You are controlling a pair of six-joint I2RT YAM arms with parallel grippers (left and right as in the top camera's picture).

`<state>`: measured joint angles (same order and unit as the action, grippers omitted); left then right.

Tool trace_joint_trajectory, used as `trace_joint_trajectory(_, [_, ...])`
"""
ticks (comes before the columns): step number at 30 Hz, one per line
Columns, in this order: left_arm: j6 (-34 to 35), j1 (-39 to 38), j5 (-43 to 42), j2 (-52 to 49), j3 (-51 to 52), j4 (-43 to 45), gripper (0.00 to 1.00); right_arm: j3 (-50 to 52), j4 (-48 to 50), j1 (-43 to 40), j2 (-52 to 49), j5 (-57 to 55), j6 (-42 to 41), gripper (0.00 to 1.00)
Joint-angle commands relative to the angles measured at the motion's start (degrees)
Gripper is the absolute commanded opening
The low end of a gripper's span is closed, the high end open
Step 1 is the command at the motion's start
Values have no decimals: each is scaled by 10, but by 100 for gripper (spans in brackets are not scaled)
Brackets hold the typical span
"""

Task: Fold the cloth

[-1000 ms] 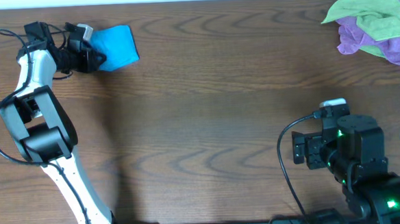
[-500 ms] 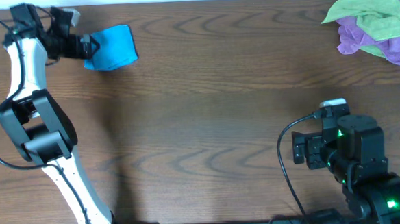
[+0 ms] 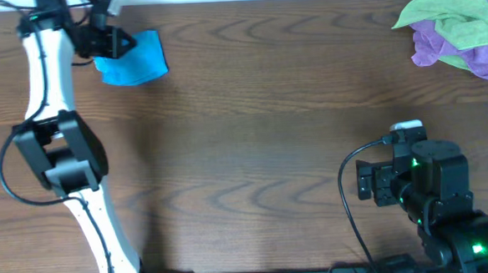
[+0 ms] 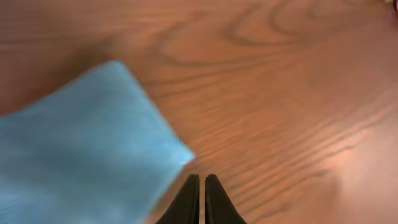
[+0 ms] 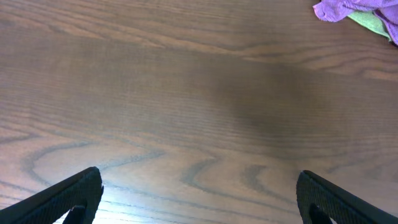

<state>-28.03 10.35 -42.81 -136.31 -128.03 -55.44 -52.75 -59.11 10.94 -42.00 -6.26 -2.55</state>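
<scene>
Stretched farther toward the table's back left corner than a second before, the left arm [image 3: 51, 96] had carried the left gripper [image 4: 199, 188] from the left edge of the cloth [image 3: 135, 58] to its far left corner. The wooden table [image 3: 251, 111] filled the overhead view. The right arm [image 3: 435, 197] sat parked at the near right. A heap of two rags, a lime-green cloth [image 3: 451, 10] draped over a purple cloth [image 3: 457, 54], lay far ahead of the right fingers and off to their right. The sky-blue cloth lay as a compact folded pad on the wood. In the left wrist view it spread ahead and to the left of the fingertips, with its nearest corner just beyond them. The left fingers [image 4: 189, 199] were pressed tight together, and nothing showed between them. The right gripper [image 5: 199, 199] hung over bare wood with its fingers [image 5: 74, 196] spread to the edges of the wrist view, holding nothing. The blue pad was well apart from it on the opposite side of the table.
</scene>
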Motion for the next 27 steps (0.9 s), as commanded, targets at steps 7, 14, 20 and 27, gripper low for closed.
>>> trace_joint_trajectory(7, [80,-93,351,3,-12,0,6,3,-1,-5,0,-4,-8,99])
trace_joint_trajectory(14, [144,-129,522,3,-12,5,6,3,-1,-5,0,-4,-8,99])
trace_joint_trajectory(20, [220,-119,550,3,-11,-14,6,3,-1,-5,0,-4,-8,99])
trace_joint_trajectory(27, [244,-84,534,3,-10,-29,6,3,-1,-5,0,-4,-8,99])
